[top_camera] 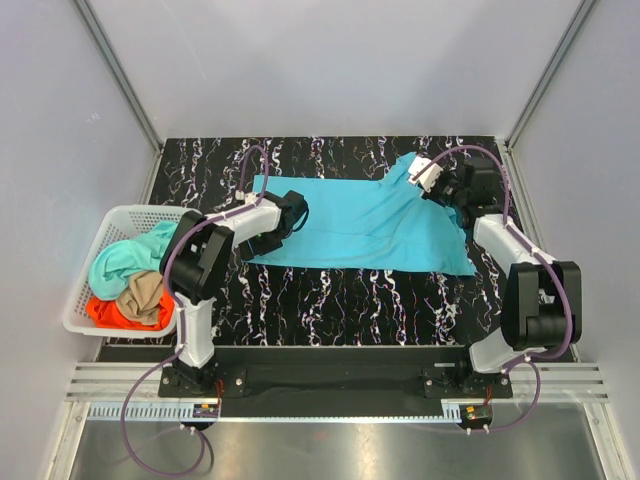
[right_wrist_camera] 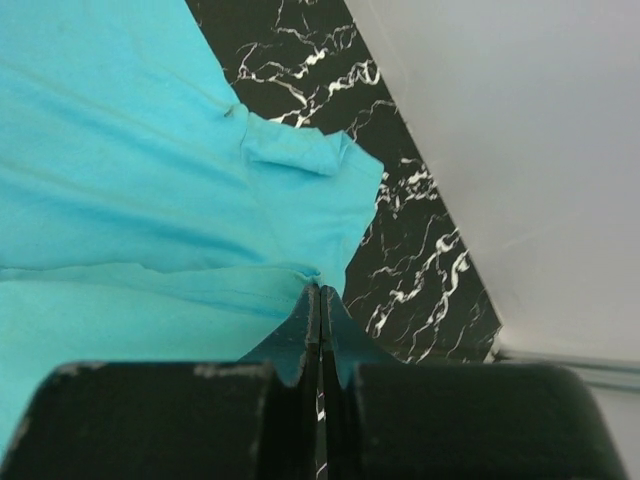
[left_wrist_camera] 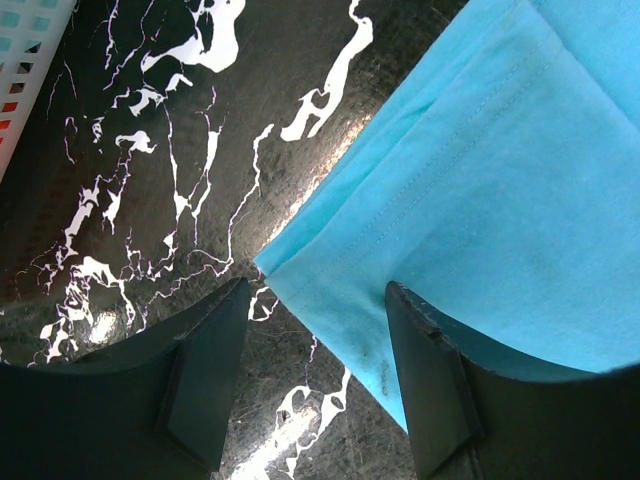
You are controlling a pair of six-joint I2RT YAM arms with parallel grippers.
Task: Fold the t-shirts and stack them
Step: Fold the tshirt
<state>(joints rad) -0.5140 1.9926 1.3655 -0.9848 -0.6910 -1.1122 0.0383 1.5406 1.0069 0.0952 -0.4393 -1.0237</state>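
**Folding station, overhead view:** A cyan t-shirt (top_camera: 370,225) lies spread across the middle of a black, white-veined table (top_camera: 340,300), with one robot arm at each end of the cloth.

At the shirt's left edge in the frame, the left gripper (top_camera: 296,214) hangs low with its jaws apart, gripping nothing. Its wrist camera shows a corner of the shirt, two stitched hem edges visible, pointing into the gap between the fingers. The right-hand finger (left_wrist_camera: 430,380) sits over cloth and the left-hand finger (left_wrist_camera: 205,380) over bare table (whether either one touches the surface cannot be told).

At the shirt's upper right corner in the overhead frame, the right gripper (top_camera: 428,180) is closed on the fabric. In its wrist view the two fingers are pressed flat together, and the shirt's edge runs into their tips. Creases run from that spot toward the left of the frame. A folded flap of the same cloth lies just above the fingertips, with marbled tabletop and a pale wall (right_wrist_camera: 520,150) to the right.

At the left of the overhead frame stands a white lattice basket (top_camera: 78,300), apart from the spread shirt. It holds three crumpled garments: a mint-teal t-shirt (top_camera: 118,262) on top, a tan t-shirt (top_camera: 145,292) beside it and an orange-red t-shirt (top_camera: 103,312) lowest in the frame.
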